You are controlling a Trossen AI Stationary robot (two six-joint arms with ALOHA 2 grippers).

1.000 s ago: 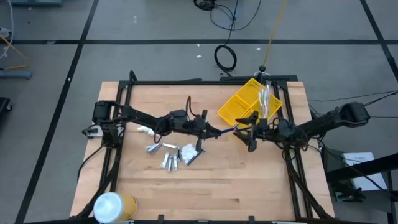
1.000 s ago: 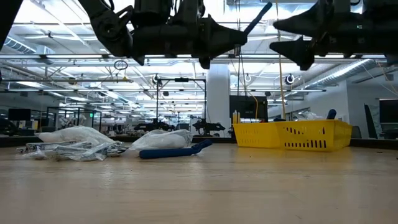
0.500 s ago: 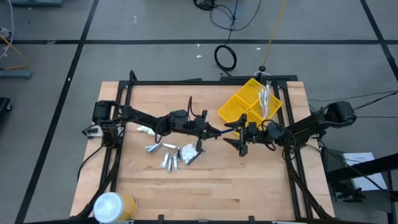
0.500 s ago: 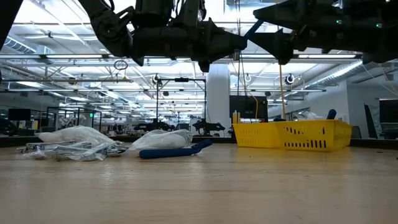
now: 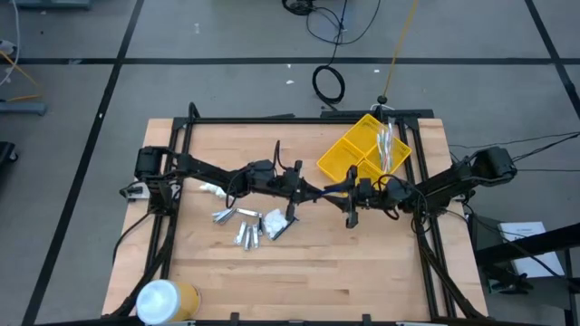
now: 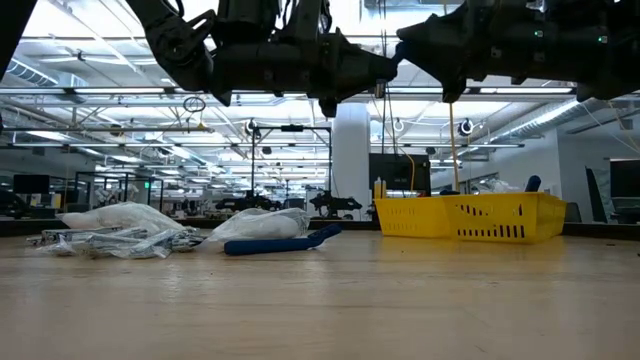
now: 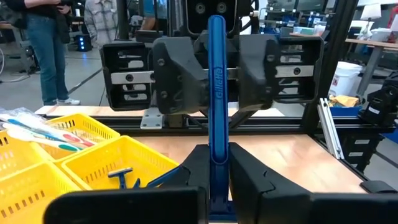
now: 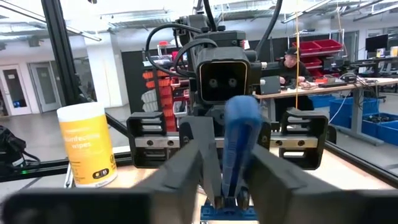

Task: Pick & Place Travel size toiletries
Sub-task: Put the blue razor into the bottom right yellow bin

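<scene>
Above the middle of the wooden table (image 5: 299,263), the left gripper (image 5: 306,189) and the right gripper (image 5: 349,193) meet tip to tip, a slim blue razor-like stick (image 7: 216,93) spanning the short gap between them. The left wrist view shows the left gripper's 2 fingers (image 7: 249,180) clamped on the stick's lower end, its shaft rising straight toward the facing right gripper (image 7: 214,81), whose 2 dark fingers stand on either side of the shaft; whether they touch it cannot be told. In the right wrist view the blue stick (image 8: 239,140) sits between the right gripper's own 2 fingers (image 8: 186,168), which flank it closely, with a blue ribbed head at their base and the left gripper (image 8: 224,134) directly ahead.

Below and in front of the left gripper, on the table, lies the rest of the toiletries: a cluster of silvery tubes (image 5: 237,226) and white packets (image 5: 275,223), with another white piece (image 5: 212,190) farther back along the left arm. From table height, the packets (image 6: 120,222) and a dark blue piece (image 6: 275,243) rest flat on the wood, both grippers hanging well above them.

Just behind the right gripper sits the yellow compartmented bin (image 5: 349,149), holding several thin white sticks (image 5: 386,145) in 1 compartment. A white-and-yellow canister (image 5: 163,301) stands at the table's near left corner, well apart from both grippers. People stand in the room beyond the table.
</scene>
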